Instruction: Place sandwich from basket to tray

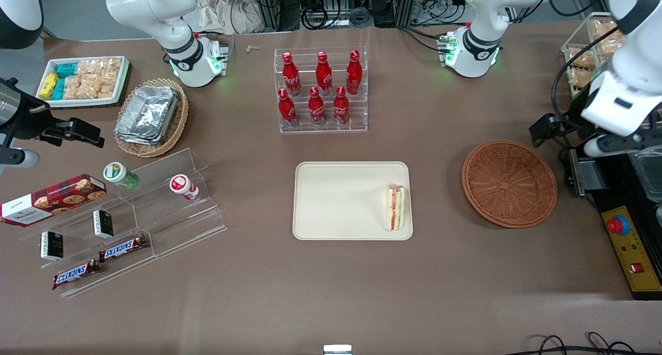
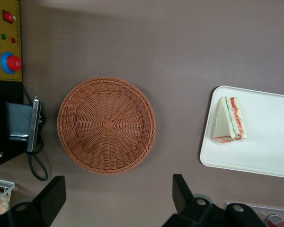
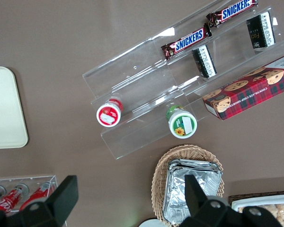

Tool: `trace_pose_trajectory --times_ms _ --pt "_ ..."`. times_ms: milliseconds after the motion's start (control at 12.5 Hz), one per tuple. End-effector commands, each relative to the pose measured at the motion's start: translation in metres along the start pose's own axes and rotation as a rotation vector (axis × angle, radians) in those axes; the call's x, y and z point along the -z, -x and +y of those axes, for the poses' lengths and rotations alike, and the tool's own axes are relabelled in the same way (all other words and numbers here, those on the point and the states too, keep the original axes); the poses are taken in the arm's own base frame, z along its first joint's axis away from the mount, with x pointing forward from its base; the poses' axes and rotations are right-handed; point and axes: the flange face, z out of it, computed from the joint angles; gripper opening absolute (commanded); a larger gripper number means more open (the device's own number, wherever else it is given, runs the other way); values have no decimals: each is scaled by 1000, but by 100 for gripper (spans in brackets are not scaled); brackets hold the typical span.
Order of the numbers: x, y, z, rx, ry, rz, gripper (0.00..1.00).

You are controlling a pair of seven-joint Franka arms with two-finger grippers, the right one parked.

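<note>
- The gripper (image 2: 117, 201) has its fingers (image 2: 51, 197) spread wide, with nothing between them and nothing touching them.
- It hangs high above the table (image 1: 331, 287), out at the working arm's end, just past the basket (image 1: 509, 183) and beside the black control box (image 1: 633, 246) there.
- The basket sits empty on the table, its woven floor fully in sight in the wrist view (image 2: 107, 125).
- The sandwich (image 1: 395, 207) lies on the tray (image 1: 341, 200), on its side, with the red and green filling showing along one edge.
- It lies close to the tray edge nearest the basket and toward the corner nearer the front camera, inside the rim.
- In the wrist view the sandwich (image 2: 229, 120) is likewise just inside the tray (image 2: 265, 146) edge that faces the basket.
- Tray and basket are well apart, with bare brown table between them.
- The rest of the tray is bare.
- A rack of red bottles (image 1: 320, 88) stands farther from the front camera than the tray, with a gap of table between.
- The strip of table nearest the front camera is open.
</note>
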Motion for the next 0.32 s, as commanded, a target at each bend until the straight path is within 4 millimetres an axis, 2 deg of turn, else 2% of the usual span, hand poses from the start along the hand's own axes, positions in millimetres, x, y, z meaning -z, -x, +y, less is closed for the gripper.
trace_pose_trajectory --times_ms 0,240 --pt "3 7 0 -11 21 -3 100" --pt "4 8 5 -23 24 -2 100"
